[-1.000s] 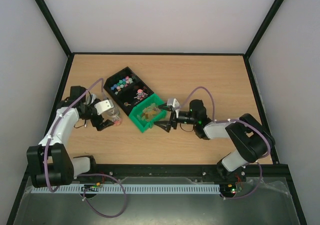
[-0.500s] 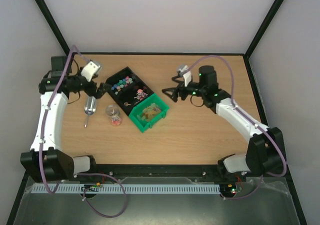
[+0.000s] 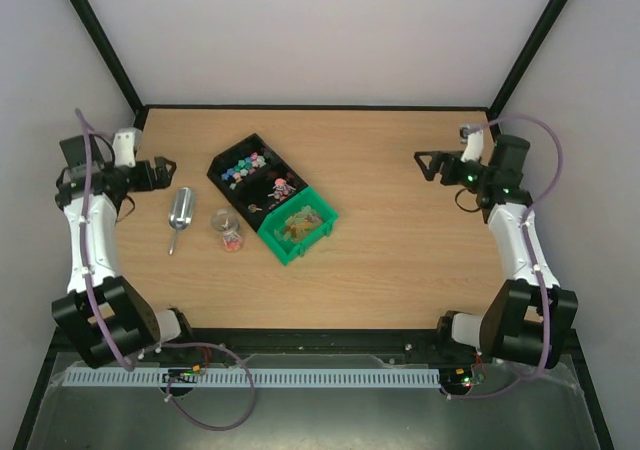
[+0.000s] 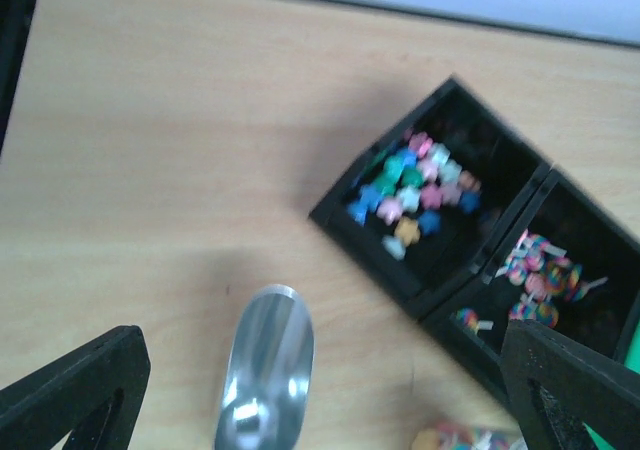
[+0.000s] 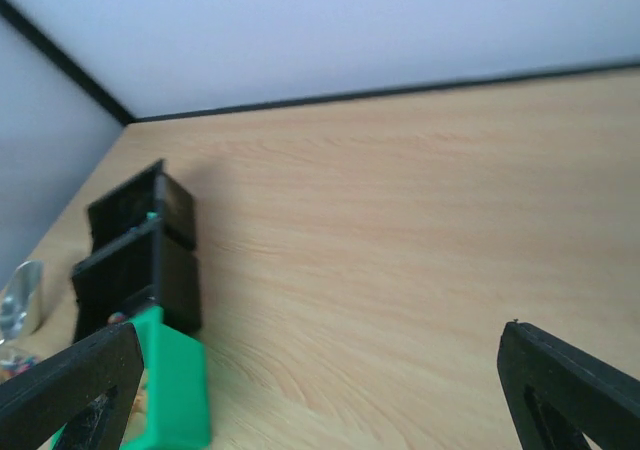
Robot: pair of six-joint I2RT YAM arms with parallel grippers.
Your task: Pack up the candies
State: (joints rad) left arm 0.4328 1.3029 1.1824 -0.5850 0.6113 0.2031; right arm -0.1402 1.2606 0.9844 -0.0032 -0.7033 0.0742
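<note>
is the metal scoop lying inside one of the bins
No, the shiny metal scoop lies on the wooden table, apart from the black plastic bin.

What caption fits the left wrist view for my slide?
Open left claw frames metal scoop beside black bins of colourful candies.

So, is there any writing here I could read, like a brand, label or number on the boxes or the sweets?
No text can be read in any view.
The black bin, green bin and metal scoop show no print.
The candies have wrappers too small and blurred to show any lettering.
</note>
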